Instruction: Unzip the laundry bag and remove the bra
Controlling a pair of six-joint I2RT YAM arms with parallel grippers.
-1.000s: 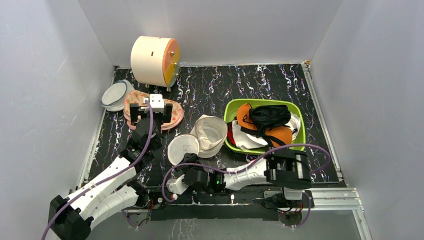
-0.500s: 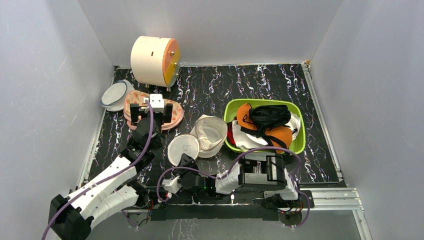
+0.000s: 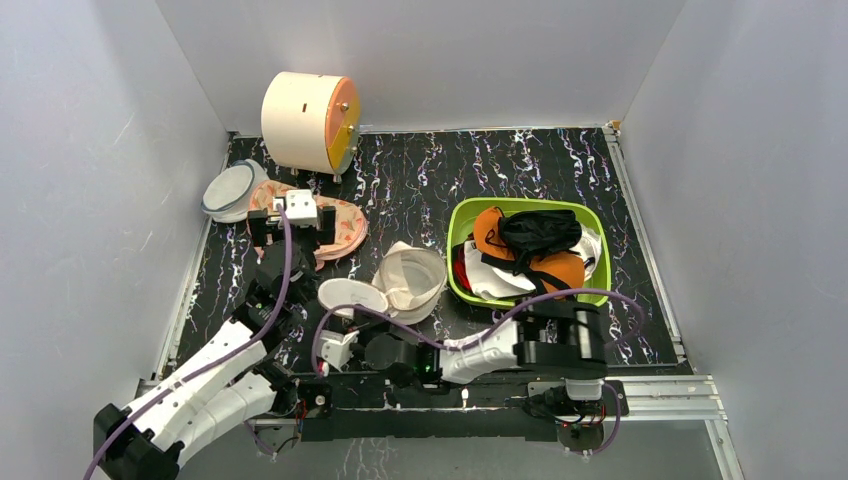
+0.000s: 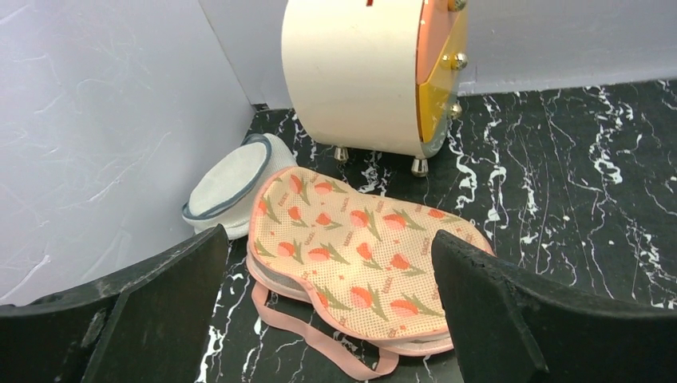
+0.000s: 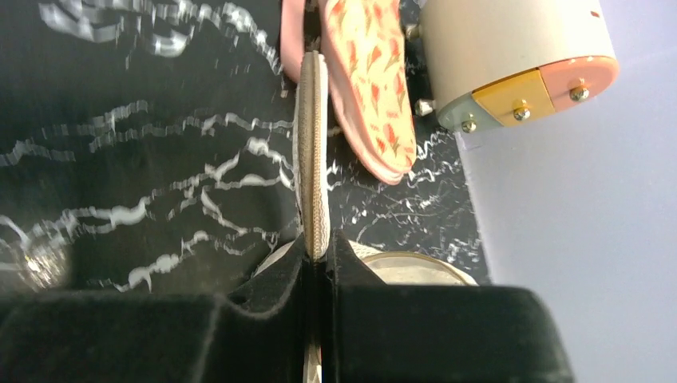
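Note:
The laundry bag, white mesh, lies unzipped mid-table with its round lid flap swung out to the left. My right gripper is shut on that flap's edge. In the right wrist view the mesh rim runs edge-on between the closed fingers. The bra, with orange cups and black straps, lies in the green bin, apart from both grippers. My left gripper hangs open over the pink patterned pouch, and its fingers stand wide with nothing between them.
A cream drum with an orange face stands at the back left. A grey-rimmed white disc leans by the left wall, seen also in the left wrist view. White garments share the green bin with the bra.
My right gripper has closed on the bag's lid flap and pulled it left and up, tilting it edge-on. The left arm has drawn back slightly to the left.

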